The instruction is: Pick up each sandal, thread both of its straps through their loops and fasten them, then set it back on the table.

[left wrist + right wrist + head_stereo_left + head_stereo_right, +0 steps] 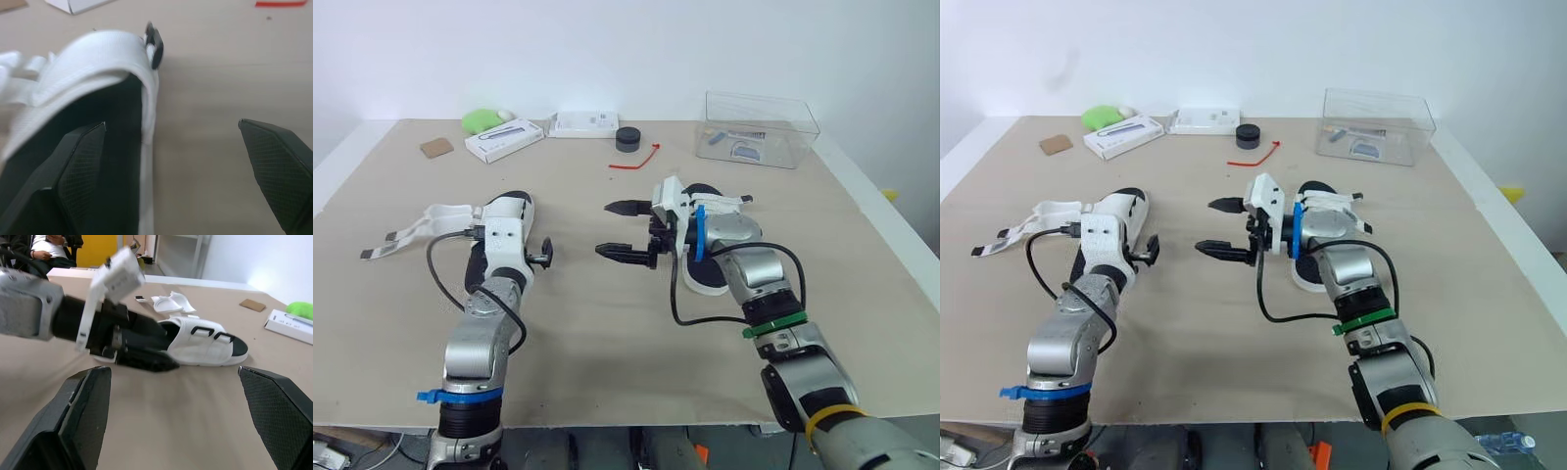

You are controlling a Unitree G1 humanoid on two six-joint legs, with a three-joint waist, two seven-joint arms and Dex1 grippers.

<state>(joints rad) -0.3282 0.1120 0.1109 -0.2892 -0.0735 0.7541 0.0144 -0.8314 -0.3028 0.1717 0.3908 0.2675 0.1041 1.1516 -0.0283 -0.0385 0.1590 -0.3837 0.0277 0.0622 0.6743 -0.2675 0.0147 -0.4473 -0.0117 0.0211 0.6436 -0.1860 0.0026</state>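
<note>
Desk [607, 333]: tan top; carries all items below.
Left sandal [514, 209]: white with a black footbed, flat on the desk at 9 o'clock from the desk's centre.
Straps [423, 225]: both loose, splayed on the desk toward 9 o'clock from the left sandal.
Loops [205, 333]: two black ones on the left sandal's white upper.
Left claw [171, 123]: fingers spread wide, gripping nothing; low at the left sandal's 3 o'clock edge, one finger over the footbed, the other over bare desk.
Right sandal [705, 282]: white, on the desk at 3 o'clock from centre, partly under the right forearm; its straps seem to lie across the upper, though whether they are fastened cannot be told.
Right claw [604, 228]: fingers apart and empty, pointing toward 9 o'clock, between the two sandals.
Box [759, 127]: clear plastic, at 1 o'clock, small items inside.
Black puck [627, 139]: at 12 o'clock.
Red tie [636, 160]: just beside the puck, at its 5 o'clock.
White boxes [504, 139]: two, at 11 o'clock.
Green lump [481, 119]: behind the white boxes.
Brown tile [436, 147]: at 10 o'clock.
</note>
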